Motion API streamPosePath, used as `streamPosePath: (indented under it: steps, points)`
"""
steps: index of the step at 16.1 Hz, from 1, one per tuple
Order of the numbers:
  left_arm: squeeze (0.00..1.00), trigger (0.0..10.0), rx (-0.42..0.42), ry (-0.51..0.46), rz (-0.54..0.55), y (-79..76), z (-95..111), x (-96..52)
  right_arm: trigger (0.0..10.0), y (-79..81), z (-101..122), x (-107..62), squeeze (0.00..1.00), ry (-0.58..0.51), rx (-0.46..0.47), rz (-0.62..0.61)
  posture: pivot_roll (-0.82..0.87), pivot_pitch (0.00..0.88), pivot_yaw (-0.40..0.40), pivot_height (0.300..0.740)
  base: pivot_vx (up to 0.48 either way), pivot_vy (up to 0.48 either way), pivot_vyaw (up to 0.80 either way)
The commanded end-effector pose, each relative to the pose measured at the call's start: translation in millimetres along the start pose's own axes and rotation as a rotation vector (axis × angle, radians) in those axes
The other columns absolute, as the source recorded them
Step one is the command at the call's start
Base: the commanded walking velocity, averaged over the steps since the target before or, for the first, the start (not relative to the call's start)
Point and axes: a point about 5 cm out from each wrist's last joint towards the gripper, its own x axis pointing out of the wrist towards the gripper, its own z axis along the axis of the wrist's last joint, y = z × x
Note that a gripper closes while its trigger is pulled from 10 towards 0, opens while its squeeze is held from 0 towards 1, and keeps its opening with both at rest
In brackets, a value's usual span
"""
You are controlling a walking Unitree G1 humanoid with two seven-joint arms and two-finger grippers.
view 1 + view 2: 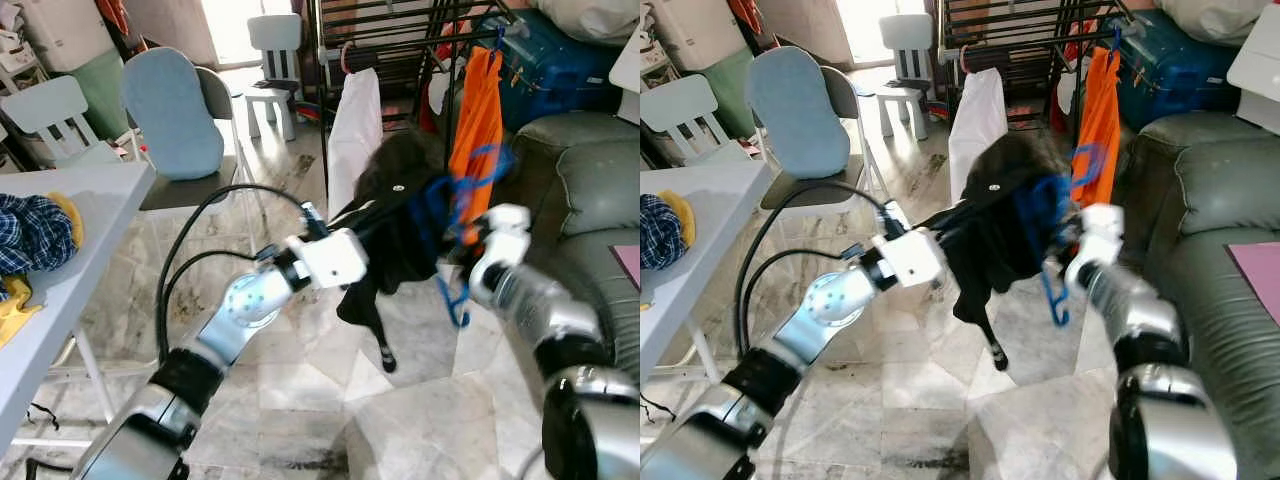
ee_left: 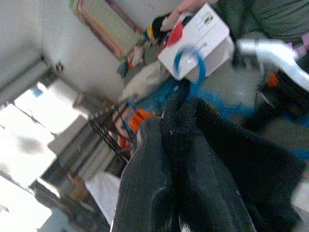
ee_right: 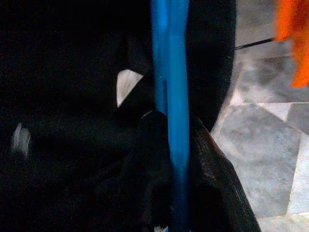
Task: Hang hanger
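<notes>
Right claw point(image 3: 176, 159): both black fingers point(image 3: 212, 174) pressed against the blue hanger point(image 3: 170, 96), which runs straight up between them; closed on it. Hanger held in mid-air above the marble floor point(image 1: 300, 390), motion-blurred in the eye views. A black garment point(image 1: 395, 235) is draped over the hanger, one strip dangling toward the floor.

Left claw point(image 2: 164, 193): fingers buried in the black garment's folds, gripping the cloth from the side opposite the right claw. Left arm's white wrist housing point(image 1: 330, 258) sits just beside the garment.

Behind the garment: dark drying rack point(image 1: 400, 45) carrying a white cloth point(image 1: 354, 130) and an orange garment point(image 1: 478, 125). Green sofa point(image 1: 590, 190) to the right. White desk point(image 1: 70, 260) to the left, bearing a plaid cloth point(image 1: 35, 232). Chair with blue cushion point(image 1: 172, 110) beyond the desk.
</notes>
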Motion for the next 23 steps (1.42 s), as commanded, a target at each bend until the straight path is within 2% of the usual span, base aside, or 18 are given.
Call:
streamPosePath:
  steps: [1, 2, 3, 4, 5, 6, 7, 8, 9, 10, 14, 15, 16, 18, 19, 20, 21, 23]
  points:
    - [0.00, 10.0, -0.036, 0.012, 0.007, 2.6, -0.6, -4.9, 10.0, -4.6, 22.5, 1.2, 0.00, -0.130, 0.233, -0.069, -0.16, 0.000, 0.094, 0.740, 0.000, 0.000, 0.00]
    - [0.00, 10.0, -0.047, 0.039, -0.020, -5.0, -5.6, -7.9, 10.0, -2.2, 31.0, 1.8, 0.00, -0.177, 0.302, -0.055, -0.16, 0.000, 0.090, 0.740, 0.000, 0.000, 0.00]
    - [0.00, 10.0, -0.054, 0.061, -0.042, -11.3, -9.5, -10.5, 10.0, 2.2, 37.0, 2.6, 0.00, -0.207, 0.327, -0.033, -0.16, 0.000, 0.087, 0.740, 0.000, 0.000, 0.00]
    - [0.00, 10.0, -0.062, 0.084, -0.061, -17.8, -13.9, -13.5, 10.0, 10.6, 42.9, 4.2, 0.00, -0.234, 0.364, 0.015, -0.16, 0.000, 0.083, 0.740, 0.000, 0.000, 0.00]
    - [0.00, 10.0, -0.076, 0.121, -0.089, -28.9, -21.1, -19.2, 10.0, 29.8, 51.9, 7.0, 0.00, -0.266, 0.400, 0.119, -0.16, 0.000, 0.079, 0.740, 0.000, 0.000, 0.00]
    - [0.00, 10.0, -0.089, 0.141, -0.094, -32.2, -24.0, -21.0, 10.0, 36.5, 55.8, 7.5, 0.00, -0.284, 0.414, 0.158, -0.16, 0.000, 0.076, 0.740, 0.000, 0.000, 0.00]
    - [0.00, 10.0, -0.113, 0.169, -0.109, -38.3, -28.1, -24.4, 10.0, 50.1, 65.7, 6.2, 0.00, -0.336, 0.422, 0.252, -0.17, 0.000, 0.073, 0.740, 0.000, 0.000, 0.00]
    - [0.00, 10.0, -0.121, 0.184, -0.113, -40.4, -30.4, -26.1, 10.0, 53.7, 69.5, 5.5, 0.00, -0.353, 0.437, 0.281, -0.17, 0.000, 0.073, 0.740, 0.000, 0.000, 0.00]
    - [0.00, 10.0, -0.153, 0.230, -0.132, -48.1, -37.7, -31.4, 10.0, 62.8, 77.8, 1.9, 0.00, -0.398, 0.394, 0.340, -0.17, 0.000, 0.071, 0.740, 0.000, 0.000, 0.00]
    - [0.00, 10.0, -0.170, 0.256, -0.148, -52.9, -41.6, -34.1, 10.0, 63.9, 79.4, 0.6, 0.00, -0.416, 0.338, 0.330, -0.18, 0.000, 0.069, 0.740, 0.000, 0.000, 0.00]
    - [0.00, 10.0, -0.170, 0.256, -0.148, -52.9, -41.6, -34.1, 10.0, 63.9, 79.4, 0.6, 0.00, -0.416, 0.338, 0.330, -0.18, 0.000, 0.069, 0.740, 0.000, 0.000, 0.00]
    - [1.00, 10.0, -0.219, 0.291, -0.161, -62.3, -46.6, -36.2, 10.0, 69.5, 78.3, -2.8, 0.00, -0.431, 0.200, 0.361, -0.18, 0.000, 0.061, 0.740, 0.000, 0.000, 0.00]
    - [1.00, 10.0, -0.283, 0.331, -0.178, -74.1, -51.5, -38.1, 10.0, 79.3, 72.9, -7.9, 0.00, -0.431, 0.017, 0.429, -0.18, 0.000, 0.059, 0.740, 0.000, 0.000, 0.00]
    - [1.00, 10.0, -0.295, 0.345, -0.184, -78.1, -53.4, -39.0, 10.0, 80.5, 58.3, -11.4, 0.00, -0.410, -0.203, 0.434, -0.18, 0.000, 0.058, 0.740, 0.000, 0.000, 0.00]
    - [1.00, 10.0, -0.303, 0.345, -0.184, -78.5, -53.8, -41.2, 10.0, 78.7, 43.1, -17.1, 0.00, -0.393, -0.322, 0.466, -0.18, 0.000, 0.057, 0.740, 0.000, 0.000, 0.00]
    - [1.00, 10.0, -0.305, 0.344, -0.183, -78.4, -53.9, -41.8, 10.0, 78.5, 40.3, -18.5, 0.00, -0.390, -0.339, 0.475, -0.18, 0.000, 0.057, 0.740, 0.000, 0.000, 0.00]
    - [1.00, 10.0, -0.312, 0.339, -0.175, -77.0, -54.2, -46.5, 10.0, 69.7, 24.4, -23.9, 0.00, -0.374, -0.443, 0.454, -0.18, 0.000, 0.059, 0.740, 0.000, 0.000, 0.00]
    - [1.00, 10.0, -0.312, 0.327, -0.150, -73.4, -53.7, -48.6, 10.0, 63.6, 14.0, -27.8, 0.00, -0.344, -0.511, 0.460, -0.19, 0.000, 0.062, 0.740, 0.000, 0.000, 0.00]
